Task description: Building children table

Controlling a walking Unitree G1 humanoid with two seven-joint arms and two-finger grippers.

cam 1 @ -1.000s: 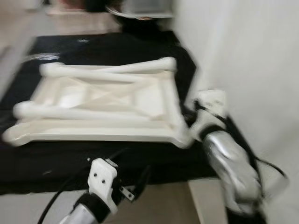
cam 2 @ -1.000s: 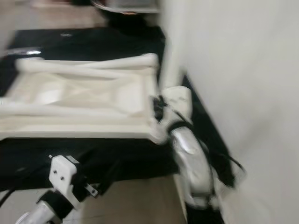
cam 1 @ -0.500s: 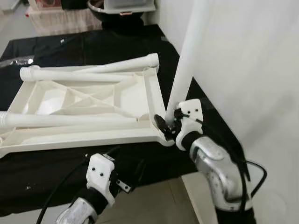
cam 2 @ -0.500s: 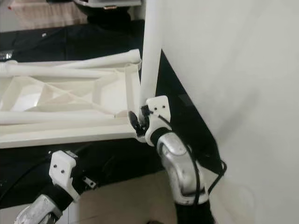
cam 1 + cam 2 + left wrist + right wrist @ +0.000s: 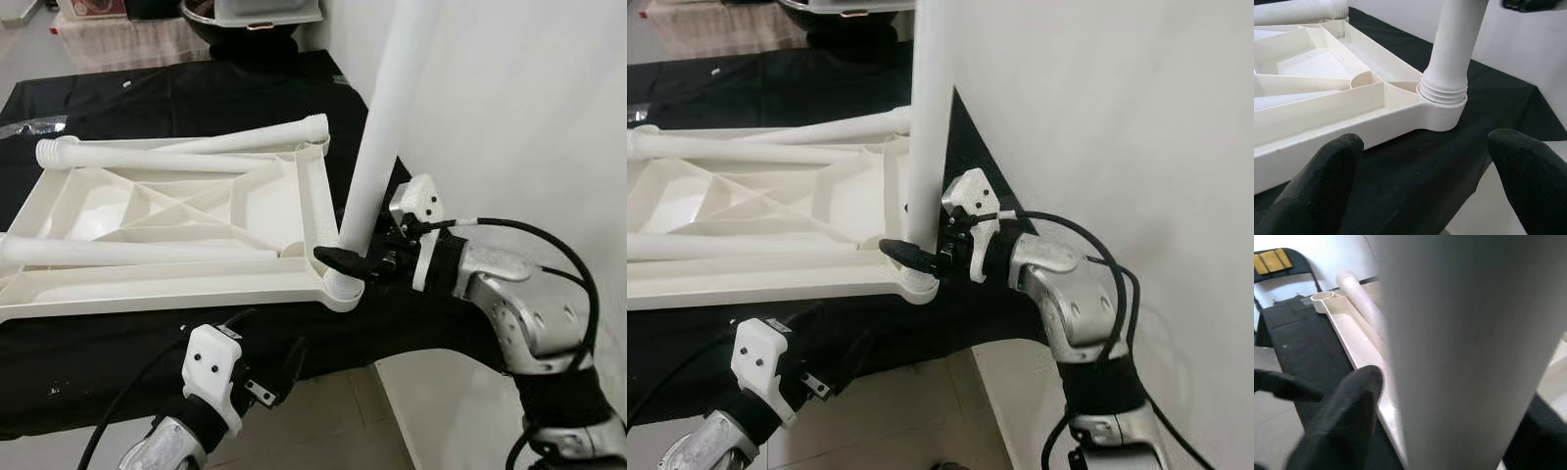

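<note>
Black cloth covers a low surface set against a white wall; pale floor tiles show at the near edge.

Item 1: white plastic tabletop panel, lying underside up on the cloth, ribbed with diagonal braces; its near-left part is cut off by the frame edge.

Item 2: upright white plastic tube leg, its threaded foot seated in the panel's near-right corner socket; the top of the leg runs out of frame. Several threads still show above the socket rim, and how deep it sits cannot be told.

Item 3: two more white tube legs, lying loose across the far side of the panel, and another along the near side, its left end cut off.

Item 4: right gripper, reaching in from the wall side, black fingers open around the base of the upright leg just above the socket; the far finger is hidden behind the tube. The right wrist view is blurred, with a gap between one finger and the leg.

Item 5: left gripper, low at the near edge of the cloth, fingers wide apart, empty, pointing at the corner socket but clear of it.

Dark bowl and pale container at the far end, partly cut off.
</note>
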